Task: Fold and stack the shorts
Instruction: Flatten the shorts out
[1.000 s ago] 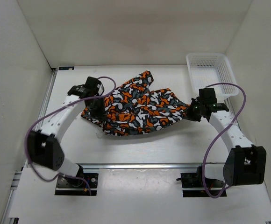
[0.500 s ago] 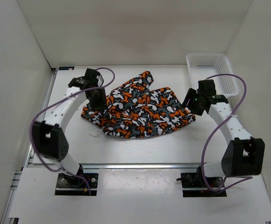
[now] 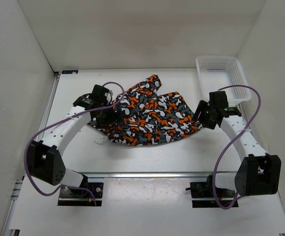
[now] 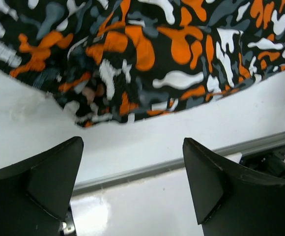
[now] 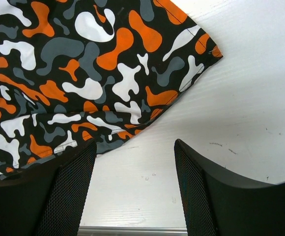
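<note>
Orange, black, white and grey blotched shorts [image 3: 150,118] lie rumpled, spread out.

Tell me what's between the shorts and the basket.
Only bare white table, seen in the top view, separates the shorts from the basket. The open right gripper sits at the shorts' right edge, nearer the arm bases than that gap.

You'll find the soft fabric shorts [image 3: 152,115], printed in orange, black, white and grey blotches, lying rumpled and spread wide mid-table [image 3: 182,152] (one leg points toward the far side), unfolded.
</note>
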